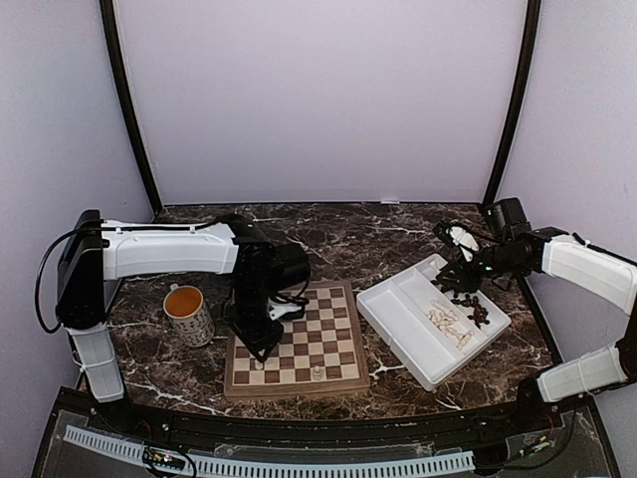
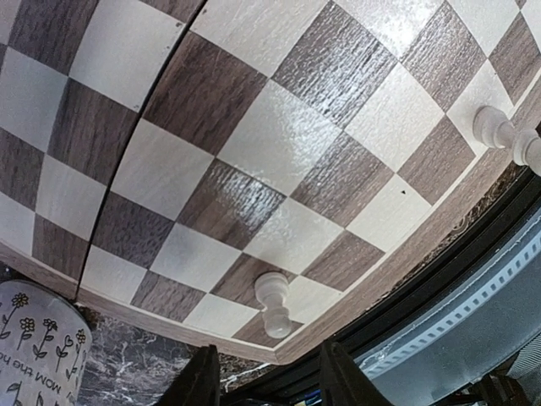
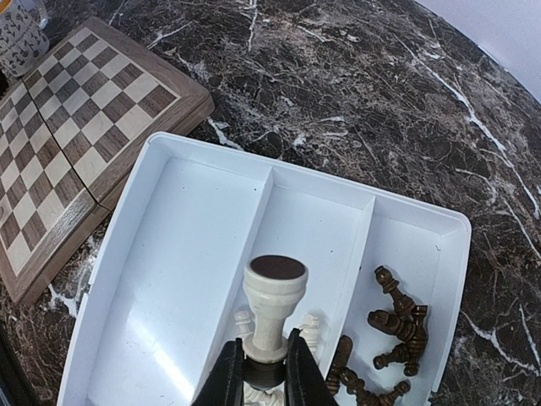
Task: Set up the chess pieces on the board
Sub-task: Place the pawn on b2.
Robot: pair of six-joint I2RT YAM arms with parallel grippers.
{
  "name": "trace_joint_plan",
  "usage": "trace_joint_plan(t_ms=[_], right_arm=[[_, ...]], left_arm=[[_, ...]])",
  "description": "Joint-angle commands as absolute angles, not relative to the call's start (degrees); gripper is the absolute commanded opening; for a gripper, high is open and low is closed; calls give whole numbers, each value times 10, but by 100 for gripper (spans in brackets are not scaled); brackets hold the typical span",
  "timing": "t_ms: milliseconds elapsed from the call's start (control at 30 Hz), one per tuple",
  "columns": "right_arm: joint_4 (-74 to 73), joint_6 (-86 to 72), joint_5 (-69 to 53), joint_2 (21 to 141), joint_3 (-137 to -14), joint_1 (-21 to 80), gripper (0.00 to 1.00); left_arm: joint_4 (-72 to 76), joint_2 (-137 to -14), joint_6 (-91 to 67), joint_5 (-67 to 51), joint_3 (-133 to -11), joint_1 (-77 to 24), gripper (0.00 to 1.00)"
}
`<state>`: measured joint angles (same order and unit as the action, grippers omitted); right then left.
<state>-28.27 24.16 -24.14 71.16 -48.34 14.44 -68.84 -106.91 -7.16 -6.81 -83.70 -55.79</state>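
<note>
The board lies near the table's front edge. A pale cream piece stands one square in from a corner of it, and a second cream piece stands further along its front edge. My left gripper hovers just over the first piece, open, with nothing between its fingers. Over the white tray, my right gripper is shut on a cream piece. That piece points away from the wrist, dark felt base outward. Several cream pieces lie in the tray's middle compartment and several dark brown pieces in the end one.
A flowered mug with orange liquid stands just left of the board, close to the left arm. The tray's near compartment holds nothing. The table is dark marble, with a black rail along its front edge.
</note>
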Motion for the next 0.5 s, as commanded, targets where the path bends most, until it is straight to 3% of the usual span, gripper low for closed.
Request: trace_joint_plan(t_ms=[0, 167, 333, 467], right_arm=[[-288, 265, -264, 697, -490, 141, 3], [-336, 293, -371, 669, -515, 141, 3], [-421, 320, -466, 675, -578, 142, 4], [-482, 347, -464, 683, -627, 151, 5]], left_arm=[[-660, -1046, -74, -3, -892, -562, 43], [-489, -994, -73, 20, -944, -563, 45], [-91, -916, -91, -95, -800, -563, 49], [54, -942, -153, -131, -794, -563, 52]])
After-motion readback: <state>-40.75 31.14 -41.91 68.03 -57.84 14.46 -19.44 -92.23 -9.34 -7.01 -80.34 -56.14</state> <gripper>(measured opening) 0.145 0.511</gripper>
